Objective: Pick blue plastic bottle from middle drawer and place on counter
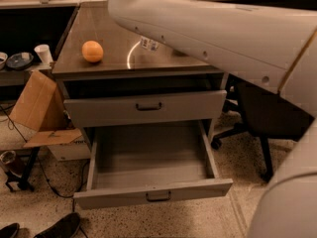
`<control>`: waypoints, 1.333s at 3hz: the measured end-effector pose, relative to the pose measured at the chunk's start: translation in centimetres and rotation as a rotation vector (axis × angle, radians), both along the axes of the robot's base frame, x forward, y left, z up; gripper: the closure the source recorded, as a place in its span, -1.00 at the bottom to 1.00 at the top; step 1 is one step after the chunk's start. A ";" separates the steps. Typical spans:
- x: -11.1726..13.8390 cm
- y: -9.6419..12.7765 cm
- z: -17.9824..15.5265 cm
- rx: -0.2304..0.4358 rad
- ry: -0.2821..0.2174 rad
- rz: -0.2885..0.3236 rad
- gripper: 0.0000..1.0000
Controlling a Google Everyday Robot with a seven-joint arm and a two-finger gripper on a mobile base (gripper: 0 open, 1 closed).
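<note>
one small patch of the bottle (148, 44) shows, peeking out from under the arm (223, 38) above the desk (106, 26), just beside the white streak of light reflected there. the drawer (148, 155) stands pulled out with a bare floor, so the pick looks done and only the placing remains. the end effector is hidden behind the arm, probably over the back half of the desk. i cannot tell whether it is wide, narrow or holding the bottle. nor can i tell whether the bottle rests on the top or hangs above it.

several things could go wrong from here:

- **dropping from a height:** if the bottle is let go while not yet down, a light plastic bottle would likely bounce or tip. the top is glossy, so the bottle could then roll.
- **rolling off the front:** a roll forward would carry it over the edge, past the upper drawer (148, 107), which stands a little way out, and down into the open drawer or onto the floor.
- **a knock from the arm:** the arm is bulky and passes close over the bottle, so a careless retreat could sweep it sideways.
- **no clear view:** the arm covers most of the desk, so a tilted or slipping bottle would be hard to catch in time.

the orange (92, 51) lies well apart to the left and seems in no danger.
</note>
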State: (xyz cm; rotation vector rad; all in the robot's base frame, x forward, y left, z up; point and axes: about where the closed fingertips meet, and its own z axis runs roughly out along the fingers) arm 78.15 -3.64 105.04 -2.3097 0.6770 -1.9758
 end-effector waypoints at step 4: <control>1.3 1.6 -2.4 -0.133 0.060 0.001 -0.34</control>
